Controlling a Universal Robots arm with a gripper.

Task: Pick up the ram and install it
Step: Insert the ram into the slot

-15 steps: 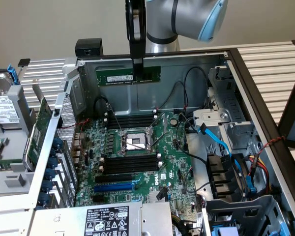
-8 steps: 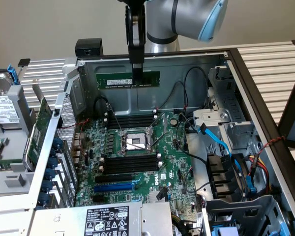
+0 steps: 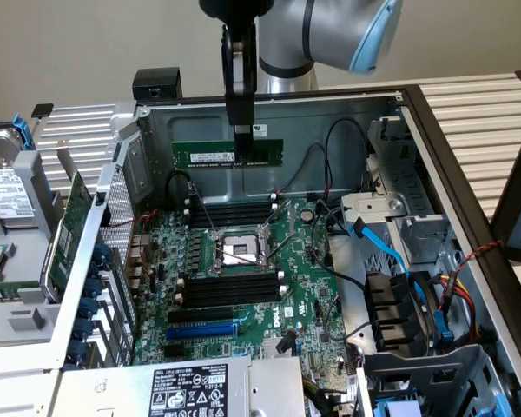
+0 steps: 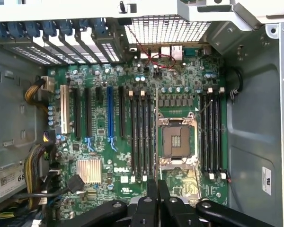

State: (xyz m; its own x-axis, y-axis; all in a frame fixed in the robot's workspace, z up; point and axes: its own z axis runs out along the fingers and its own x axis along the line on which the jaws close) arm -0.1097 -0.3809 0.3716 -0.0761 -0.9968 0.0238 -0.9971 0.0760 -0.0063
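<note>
The ram (image 3: pixel 207 155) is a long green stick with a white sticker. It hangs level in the air above the open computer case, near the back wall. My gripper (image 3: pixel 243 144) comes down from above and is shut on the stick's upper edge near its middle. In the wrist view the ram (image 4: pixel 156 142) appears edge-on as a thin line running out from my gripper (image 4: pixel 157 188). That line lies between the CPU socket (image 4: pixel 176 140) and the near bank of black memory slots (image 4: pixel 142 137). A second bank of memory slots (image 4: pixel 213 132) lies on the socket's other side.
The motherboard (image 3: pixel 304 287) lies flat in the case, with the CPU socket (image 3: pixel 234 252) between two banks of black memory slots (image 3: pixel 230 211). Blue cables (image 3: pixel 391 252) and a drive cage stand at the exterior view's right. A broader green expansion card (image 3: pixel 69 228) leans at its left.
</note>
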